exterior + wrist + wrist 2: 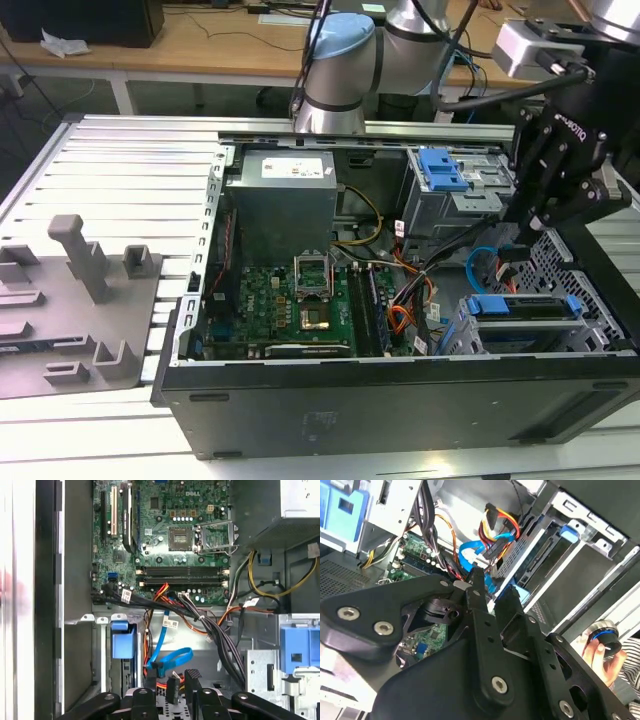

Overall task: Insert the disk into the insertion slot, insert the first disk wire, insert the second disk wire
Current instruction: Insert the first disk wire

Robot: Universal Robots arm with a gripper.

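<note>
The disk (pixel 525 306), silver in its blue carrier, lies in the insertion slot (pixel 560 335), a grey perforated cage at the exterior view's right. My gripper (pixel 517 252) hangs just above it inside the case. In both wrist views its black fingers (pixel 476 582) stand a narrow gap apart, and I see nothing held between them. The second disk wire (pixel 172 657), a light-blue loop with a dark end, hangs right beside the fingertips (pixel 192 680). In the second wrist view the same wire (pixel 467 552) passes just beyond my gripper (pixel 491 587). An orange, yellow and black bundle (pixel 500 525) ends in a loose black connector near the fingertips.
The green motherboard (pixel 170 535) fills the case floor. A taller grey box with a blue latch (pixel 440 170) stands behind the cage. Black cable bundles (pixel 215 630) cross next to the wire. A hand (pixel 600 652) holds a round object outside the case.
</note>
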